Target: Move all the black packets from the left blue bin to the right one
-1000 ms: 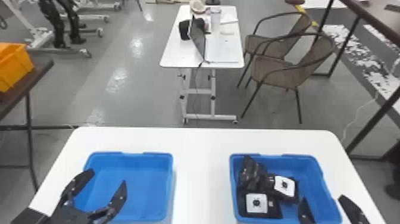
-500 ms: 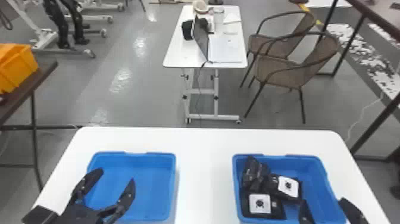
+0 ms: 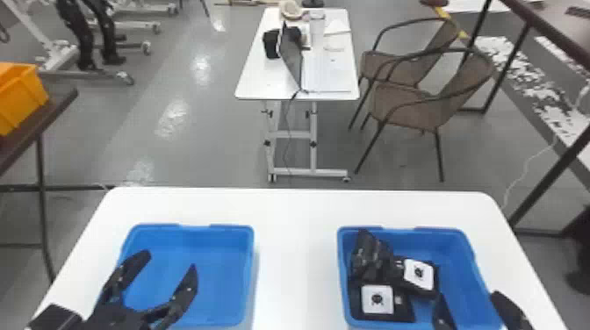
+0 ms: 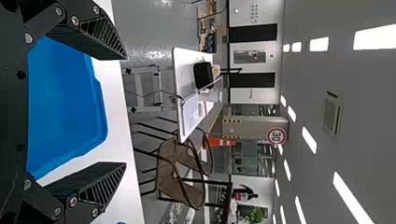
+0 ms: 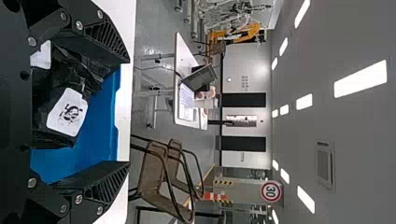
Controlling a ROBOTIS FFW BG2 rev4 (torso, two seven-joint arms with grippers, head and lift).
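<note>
In the head view, the table (image 3: 295, 245) is being seen at the near side, with the left bin (image 3: 219, 256) and the right bin (image 3: 461, 267) being supported well apart on it. The black packets are being contained in the right bin, gathered toward its left side: a crumpled packet (image 3: 368, 254) is being seen in the far left part, and two packets with white labels (image 3: 419, 275) are being shown nearer, one at the near left and one farther right. The left gripper (image 3: 168, 261) is being held over the left bin, its fingers being spread apart. The right gripper (image 3: 469, 296) is being held by the near right part of the right bin, its fingers also being parted. Farther off, a laptop (image 3: 290, 57) is being carried by a second table (image 3: 254, 79), with chairs (image 3: 410, 103) being seen to its right.

In the left wrist view, the left gripper (image 4: 125, 111) is being shown released, with the left bin being seen past the gap between its fingers.

In the right wrist view, the right gripper (image 5: 129, 112) is being shown released, nothing being grasped. Packets are being seen in the right bin beyond it, partly being hidden by one finger.
</note>
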